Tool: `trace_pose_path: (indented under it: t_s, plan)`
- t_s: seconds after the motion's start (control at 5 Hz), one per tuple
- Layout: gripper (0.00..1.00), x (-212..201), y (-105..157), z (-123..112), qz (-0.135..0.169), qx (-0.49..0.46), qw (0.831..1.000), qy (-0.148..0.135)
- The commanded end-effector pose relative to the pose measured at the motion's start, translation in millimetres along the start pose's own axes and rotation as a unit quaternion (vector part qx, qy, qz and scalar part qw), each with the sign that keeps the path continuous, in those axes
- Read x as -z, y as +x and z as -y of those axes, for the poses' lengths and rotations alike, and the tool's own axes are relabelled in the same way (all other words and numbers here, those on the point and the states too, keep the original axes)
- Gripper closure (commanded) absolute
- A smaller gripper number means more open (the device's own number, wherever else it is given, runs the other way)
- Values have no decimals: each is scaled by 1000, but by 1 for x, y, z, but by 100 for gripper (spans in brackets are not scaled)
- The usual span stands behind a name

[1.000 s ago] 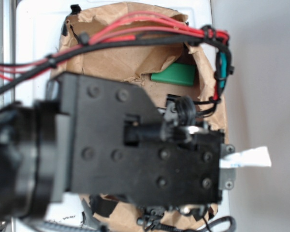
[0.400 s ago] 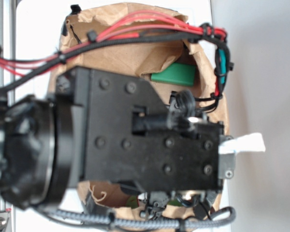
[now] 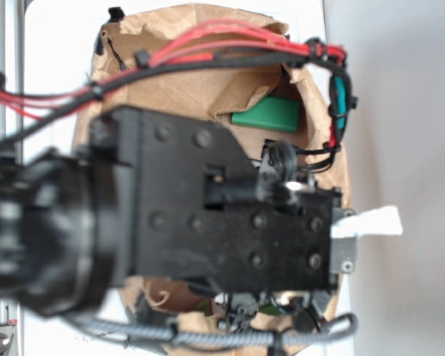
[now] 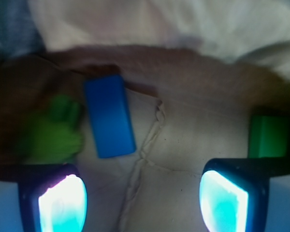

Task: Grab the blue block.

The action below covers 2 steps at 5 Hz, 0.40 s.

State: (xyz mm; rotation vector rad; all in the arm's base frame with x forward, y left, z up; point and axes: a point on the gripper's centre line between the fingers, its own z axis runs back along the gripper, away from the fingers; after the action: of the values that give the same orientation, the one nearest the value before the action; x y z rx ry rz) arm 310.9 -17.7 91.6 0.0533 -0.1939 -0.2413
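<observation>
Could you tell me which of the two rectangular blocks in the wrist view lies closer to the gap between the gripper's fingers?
The blue block, just left of centre; the green block sits at the far right edge.

A white surface is seen beneath crumpled brown paper (torn and creased). A plain grey wall is seen at the right, evenly lit

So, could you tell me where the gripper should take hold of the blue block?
Across its two long sides, near the middle, coming from above: the blue block lies flat on the brown paper, and its narrow width should fit between the open gripper fingers.
</observation>
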Motion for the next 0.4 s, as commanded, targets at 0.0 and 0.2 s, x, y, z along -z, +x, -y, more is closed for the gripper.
trace_pose_path:
  t_s: [0.0, 0.2]
  plan:
    - [0, 21, -9, -30, 10, 14, 1000, 8]
    - [0, 24, -1, -35, 22, 11, 1000, 10]
